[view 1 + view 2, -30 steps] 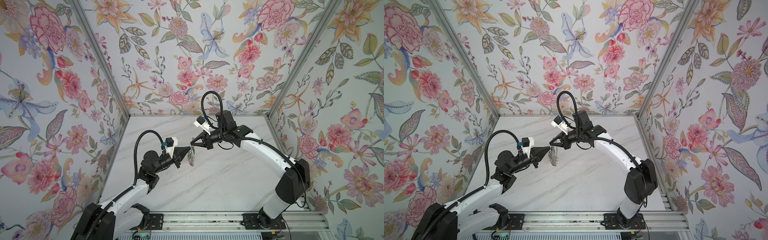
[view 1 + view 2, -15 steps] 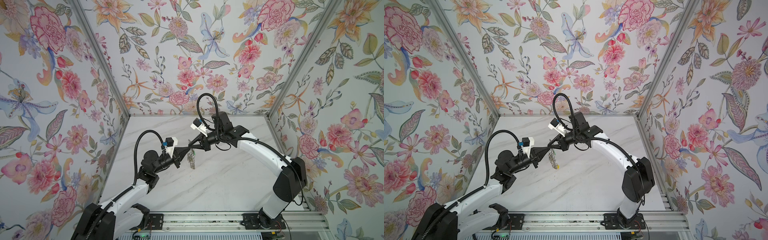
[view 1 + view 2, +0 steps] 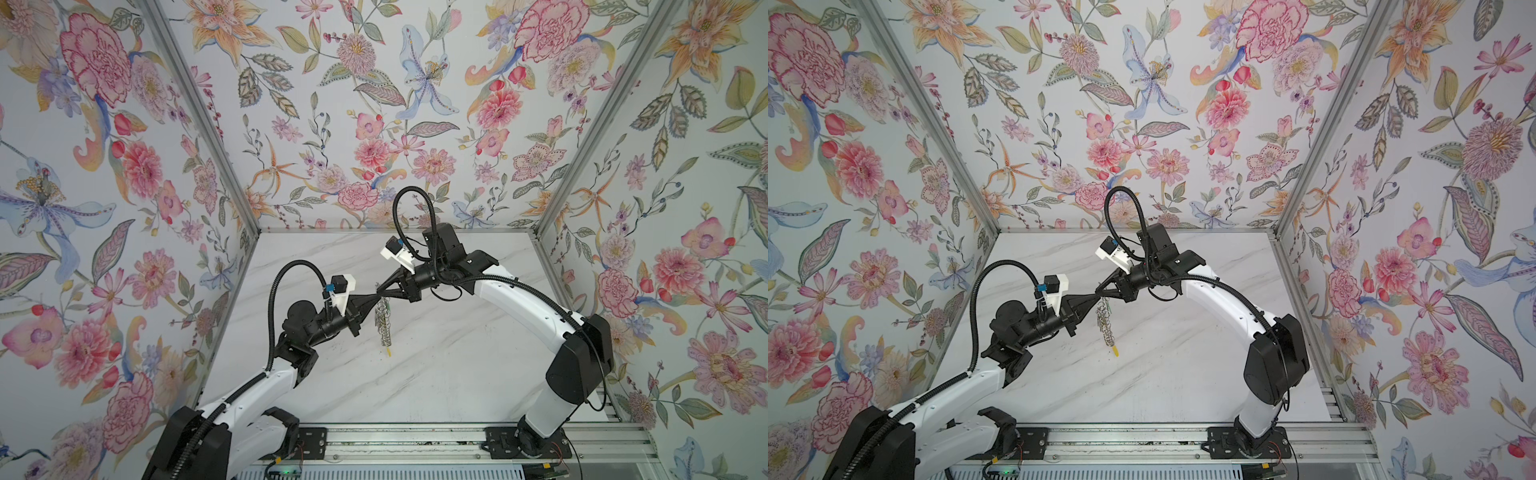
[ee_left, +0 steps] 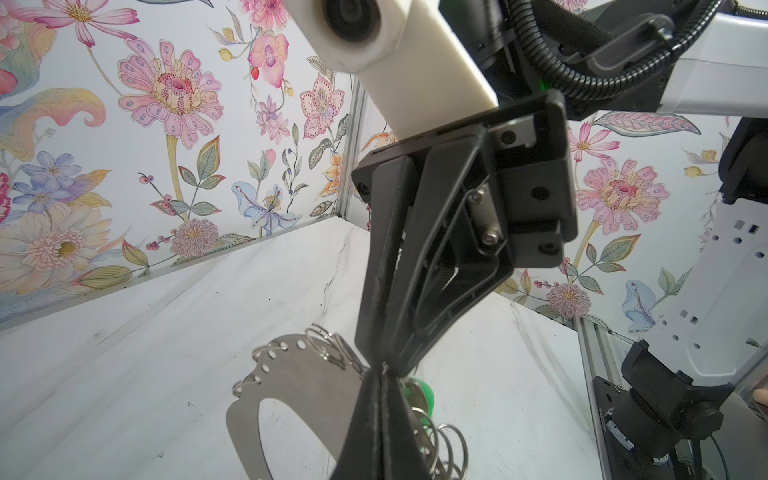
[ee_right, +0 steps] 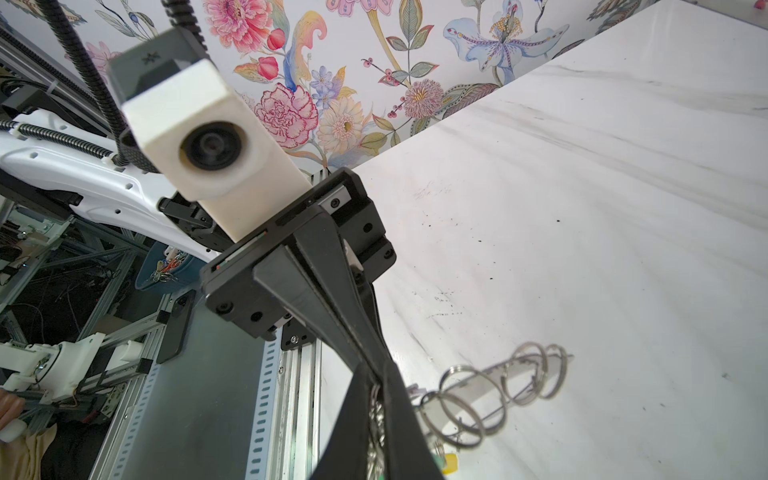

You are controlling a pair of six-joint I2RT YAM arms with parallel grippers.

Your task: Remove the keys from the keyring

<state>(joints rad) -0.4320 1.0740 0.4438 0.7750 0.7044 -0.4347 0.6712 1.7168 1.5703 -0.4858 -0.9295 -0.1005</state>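
- The left pincer [image 3: 375,296] is pressed together, pinching the top edge of the keyring [image 3: 384,324]. Its wrist view shows the fingers [image 4: 361,440] tight on the grey plate.
- The right pincer [image 3: 381,292] meets it tip to tip, reaching in from the far right. Its fingers [image 5: 405,436] stand almost together, with silver metal caught in the slit between them. I cannot tell whether that is a ring or a key.
- In both top views the keyring [image 3: 1106,328] hangs from the two tips in mid-air. It is above the middle of the surface [image 3: 457,374], a little left of centre, with its long side pointing down.
- Small wire rings [image 4: 328,351] line the plate's outer edge, and several more [image 5: 536,374] show in the right wrist view.
- The keys [image 5: 446,462] are on the keyring. A green tag [image 4: 426,395] sits just behind the pincer tips, and a yellow tag [image 3: 389,352] hangs at the low end.
- The left arm [image 3: 249,399] rises from the near left and the right arm [image 3: 540,307] arches over from the near right. Both are mounted on the rail [image 3: 415,434] at the near edge.
- Floral walls [image 3: 374,124] close in the left, far and right sides.
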